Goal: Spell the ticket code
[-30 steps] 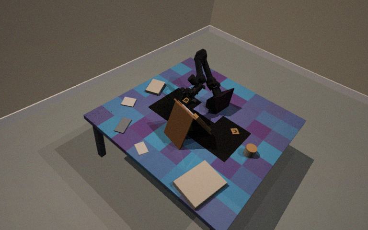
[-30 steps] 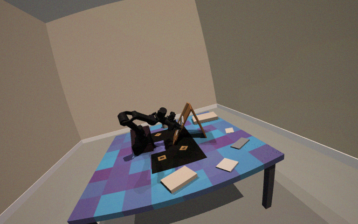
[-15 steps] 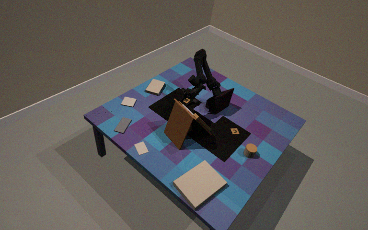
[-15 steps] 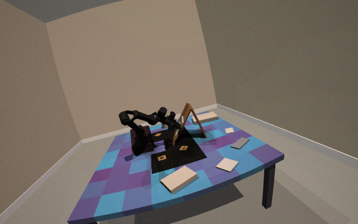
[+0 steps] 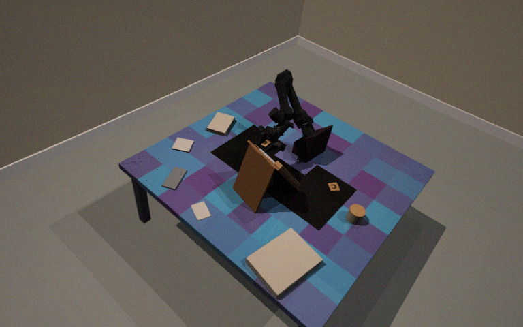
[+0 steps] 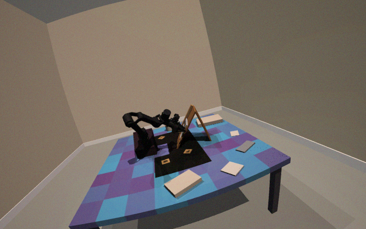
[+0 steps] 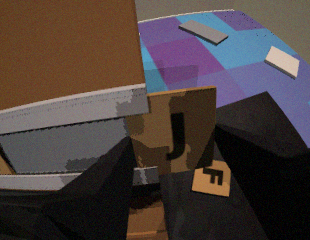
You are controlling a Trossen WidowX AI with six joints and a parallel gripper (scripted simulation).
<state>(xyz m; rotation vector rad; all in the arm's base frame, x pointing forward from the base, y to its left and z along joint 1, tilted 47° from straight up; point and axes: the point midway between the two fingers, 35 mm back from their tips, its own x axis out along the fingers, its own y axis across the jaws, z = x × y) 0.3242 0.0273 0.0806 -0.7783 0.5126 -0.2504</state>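
My gripper [image 7: 173,136] is shut on a tan letter tile marked J [image 7: 174,130] and holds it upright at the open end of the grey letter rail [image 7: 69,127]. The rail runs along the lower part of the brown easel board [image 7: 62,27]. In the top view the gripper [image 5: 267,142] is at the board's [image 5: 256,174] far end. A tile marked F [image 7: 210,180] lies flat on the black mat just under the held tile. More tan tiles lie on the mat [image 6: 187,148] [image 6: 164,159] [image 5: 333,186]. I cannot make out the ticket's code.
A tan cylinder [image 5: 355,213] stands past the mat's corner. A large beige slab [image 5: 284,260] lies at the table's front. Smaller beige pads [image 5: 220,122] [image 5: 182,144] [image 5: 201,210] and a grey one [image 5: 174,178] lie near the left edge. The arm's base [image 5: 310,146] is behind the board.
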